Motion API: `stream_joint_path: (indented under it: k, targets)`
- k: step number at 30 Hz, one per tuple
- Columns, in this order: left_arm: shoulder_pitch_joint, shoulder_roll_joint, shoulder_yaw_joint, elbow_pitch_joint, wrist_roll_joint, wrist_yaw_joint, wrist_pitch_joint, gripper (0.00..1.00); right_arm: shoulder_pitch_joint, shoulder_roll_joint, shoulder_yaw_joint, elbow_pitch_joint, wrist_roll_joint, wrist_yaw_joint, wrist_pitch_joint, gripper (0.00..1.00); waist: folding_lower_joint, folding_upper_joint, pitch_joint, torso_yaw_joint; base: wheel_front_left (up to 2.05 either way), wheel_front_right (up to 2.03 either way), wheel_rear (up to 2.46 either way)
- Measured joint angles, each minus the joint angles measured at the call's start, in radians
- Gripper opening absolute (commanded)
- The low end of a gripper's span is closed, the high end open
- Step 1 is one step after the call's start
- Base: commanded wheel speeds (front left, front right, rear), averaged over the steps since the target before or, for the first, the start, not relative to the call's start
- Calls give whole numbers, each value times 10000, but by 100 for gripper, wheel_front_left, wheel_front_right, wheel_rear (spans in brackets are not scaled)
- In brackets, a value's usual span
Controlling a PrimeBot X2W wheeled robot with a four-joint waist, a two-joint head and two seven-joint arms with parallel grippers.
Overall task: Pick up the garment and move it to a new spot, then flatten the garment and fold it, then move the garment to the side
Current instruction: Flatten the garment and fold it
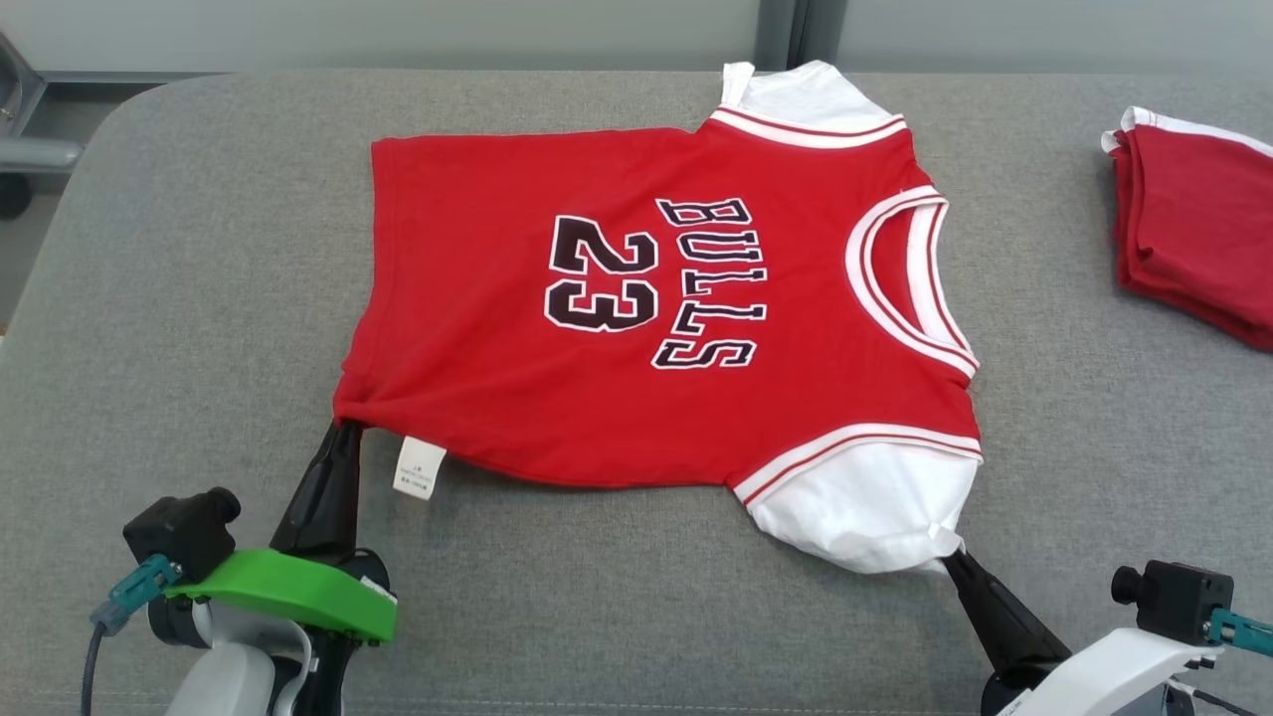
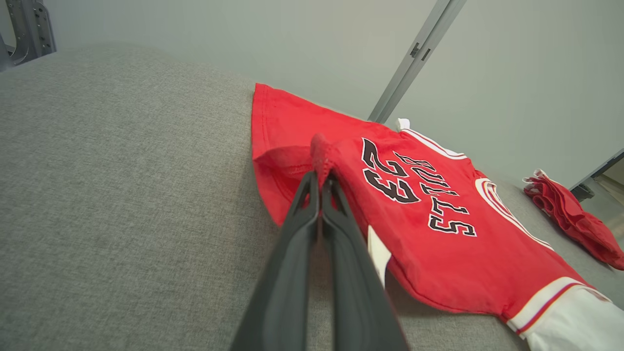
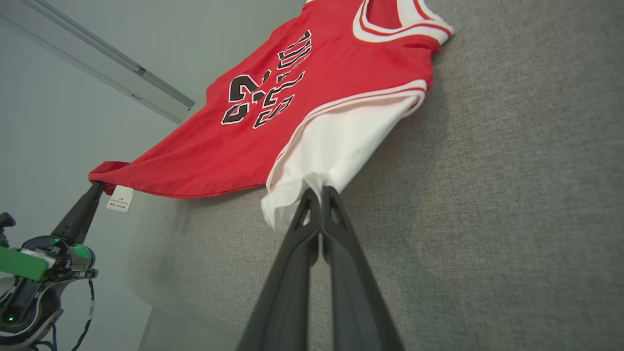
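Pinching the tip of the white sleeve (image 3: pixel 336 146) of a red shirt (image 3: pixel 312 92) with the right gripper (image 3: pixel 319 189), dark fingers pressed together and cloth bunched at the tips. Spread face up over a grey cushion (image 3: pixel 497 204) — "23" and lettering showing. At far left, nipping the hem corner with the left gripper (image 3: pixel 99 184) — just beside a small white label (image 3: pixel 119 199).

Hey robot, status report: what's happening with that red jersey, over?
Left pincer shut on jersey hem corner. Right pincer shut on white sleeve. Folded red pile lies apart, far right.
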Motion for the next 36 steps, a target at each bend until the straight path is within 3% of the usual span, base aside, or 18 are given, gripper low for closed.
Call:
stream_joint_path:
  k: [24, 27, 36]
  targets:
    - [570, -497, 447, 750, 953, -119, 0, 0, 374, -407, 583, 173, -920, -15, 86, 0, 0, 0, -32, 224, 0, 0, 0]
    - [570, -506, 573, 798, 988, -198, 0, 5, 416, -397, 681, 232, -943, -15, 90, 0, 0, 0, -16, 261, 0, 0, 0]
    - [569, -683, 786, 1072, 1164, -201, 0, 6, 415, -464, 671, 293, -1011, -36, 104, 0, 0, 0, 60, 264, 0, 0, 0]
